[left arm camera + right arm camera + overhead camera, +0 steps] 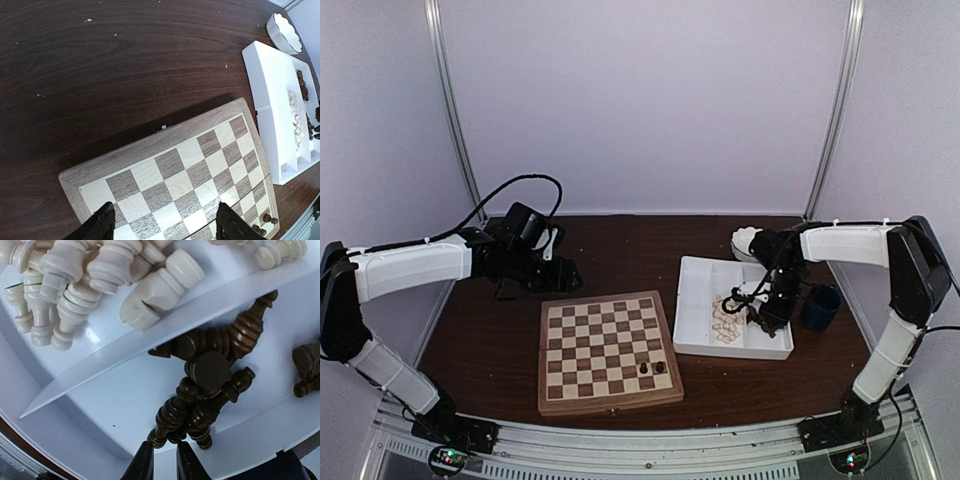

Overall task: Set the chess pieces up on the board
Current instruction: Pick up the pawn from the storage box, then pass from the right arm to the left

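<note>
The dark chess pieces (210, 385) mostly lie heaped (on their sides, tangled together) in one compartment of a white divided tray (692, 290). The cream chess pieces (100, 270) are piled in the next compartment, across a thin divider. Two dark pieces (643, 369) stand side by side on the chessboard (605, 345), near its front right corner. The chessboard lies flat on the dark wooden counter (620, 250), just left of the tray. The right gripper (165, 447) is down in the tray at the foot of the dark heap, its jaws drawn narrow with a slit of white between them; whether they pinch a piece I cannot tell. The left gripper (167, 225) hovers at the chessboard's far edge, jaws wide and holding nothing. A blue cup (820, 307) stands right of the tray, and a white bowl (745, 240) sits behind it.
</note>
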Tool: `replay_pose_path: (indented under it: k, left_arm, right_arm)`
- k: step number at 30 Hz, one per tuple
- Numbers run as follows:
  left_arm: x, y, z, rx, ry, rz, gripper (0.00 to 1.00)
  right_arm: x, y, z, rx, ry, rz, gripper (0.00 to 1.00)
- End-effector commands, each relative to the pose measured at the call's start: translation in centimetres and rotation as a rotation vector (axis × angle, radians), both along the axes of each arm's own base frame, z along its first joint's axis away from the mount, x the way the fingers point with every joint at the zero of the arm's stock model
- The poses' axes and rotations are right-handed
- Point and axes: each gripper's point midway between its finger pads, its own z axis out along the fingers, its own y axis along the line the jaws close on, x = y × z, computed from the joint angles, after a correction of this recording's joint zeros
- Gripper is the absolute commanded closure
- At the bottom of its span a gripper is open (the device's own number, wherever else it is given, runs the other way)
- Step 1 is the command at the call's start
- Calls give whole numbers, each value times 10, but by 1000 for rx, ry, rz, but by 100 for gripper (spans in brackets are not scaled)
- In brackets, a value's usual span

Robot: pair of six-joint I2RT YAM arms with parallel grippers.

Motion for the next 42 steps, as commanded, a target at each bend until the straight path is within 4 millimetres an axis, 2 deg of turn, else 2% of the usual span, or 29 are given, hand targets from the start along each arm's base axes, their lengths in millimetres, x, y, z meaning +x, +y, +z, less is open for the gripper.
replay_pose_path:
  k: [1, 12, 16, 21, 25, 28, 33, 39, 42]
  left_arm:
    - [7, -1, 12, -20, -35, 17, 31]
    - [3, 2, 9, -22, -23, 30, 31]
    - [3, 1, 8, -31, -23, 37, 31]
    - [6, -3, 13, -46, -30, 29, 31]
    - [8, -16, 26, -76, -62, -20, 31]
    - [6, -41, 46, -151, -102, -119, 33]
    - [-7, -97, 91, -343, -129, -296, 34]
    - [-28, -152, 136, -522, -80, -467, 34]
    - [-41, -172, 154, -621, -44, -546, 35]
  right_arm:
    - [-6, -1, -13, 1, 43, -12, 79]
    - [-15, -6, -31, -32, 92, -19, 79]
    - [-17, -9, -36, -43, 103, -16, 75]
    - [-15, -13, -29, -36, 70, -27, 87]
    - [-10, -14, 0, 3, -3, -24, 93]
    - [-12, -3, 33, 96, -62, 16, 94]
    - [-26, 42, 96, 398, -130, 141, 91]
    - [-35, 91, 139, 544, -171, 302, 90]
    - [-38, 115, 157, 611, -173, 358, 90]
